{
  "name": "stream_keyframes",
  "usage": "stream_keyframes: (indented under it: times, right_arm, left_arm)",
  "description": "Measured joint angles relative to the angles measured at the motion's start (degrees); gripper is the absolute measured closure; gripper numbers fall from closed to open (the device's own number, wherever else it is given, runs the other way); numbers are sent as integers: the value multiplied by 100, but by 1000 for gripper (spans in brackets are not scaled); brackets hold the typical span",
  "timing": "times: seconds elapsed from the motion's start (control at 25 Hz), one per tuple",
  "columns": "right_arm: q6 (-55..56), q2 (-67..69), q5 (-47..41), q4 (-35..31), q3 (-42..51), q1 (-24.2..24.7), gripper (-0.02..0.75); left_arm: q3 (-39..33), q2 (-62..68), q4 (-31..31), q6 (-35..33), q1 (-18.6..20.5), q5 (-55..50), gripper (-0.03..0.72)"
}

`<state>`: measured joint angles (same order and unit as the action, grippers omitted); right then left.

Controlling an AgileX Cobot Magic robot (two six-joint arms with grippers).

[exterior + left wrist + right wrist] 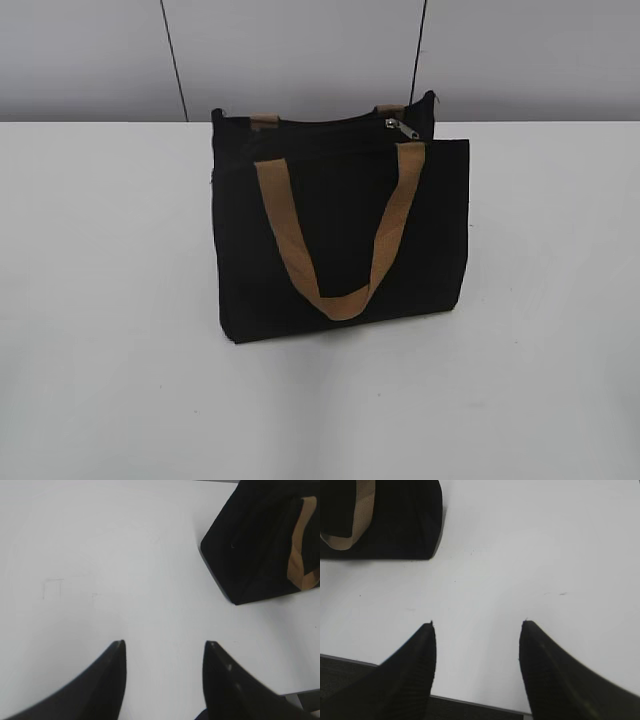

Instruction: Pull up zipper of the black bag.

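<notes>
The black bag (340, 235) stands upright in the middle of the white table, with a tan handle (335, 235) hanging down its front. The zipper (330, 124) runs along the top edge, and its silver slider (397, 126) sits near the right end. No gripper shows in the exterior view. In the left wrist view my left gripper (165, 642) is open and empty over bare table, with the bag (260, 545) at the upper right. In the right wrist view my right gripper (477, 622) is open and empty, with the bag (395, 520) at the upper left.
The white table (100, 300) ends at a grey panelled wall (300, 50) behind the bag. The table's near edge (470, 702) shows under my right gripper in the right wrist view.
</notes>
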<state>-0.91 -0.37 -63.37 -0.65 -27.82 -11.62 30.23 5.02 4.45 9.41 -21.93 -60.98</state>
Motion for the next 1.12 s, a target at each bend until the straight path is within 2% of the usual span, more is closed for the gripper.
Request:
stream_keyframes:
  times: [0.16, 0.28, 0.52, 0.76, 0.88, 1.12]
  right_arm:
    - [0, 0, 0, 0, 0, 0, 319]
    - [0, 0, 0, 12, 0, 0, 319]
    - [1, 0, 14, 19, 0, 0, 320]
    - [1, 0, 28, 19, 0, 6, 320]
    - [1, 0, 33, 13, 0, 112, 320]
    - [6, 0, 33, 13, 0, 848, 320]
  left_arm:
    - [0, -55, 0, 0, 115, 5, 337]
    - [0, -242, 0, 0, 433, 5, 344]
    - [0, -547, 5, 0, 1415, 10, 353]
    - [0, -551, 5, 0, 2204, 10, 391]
    - [0, -553, 5, 0, 2348, 10, 405]
    - [0, -553, 5, 0, 2354, 10, 421]
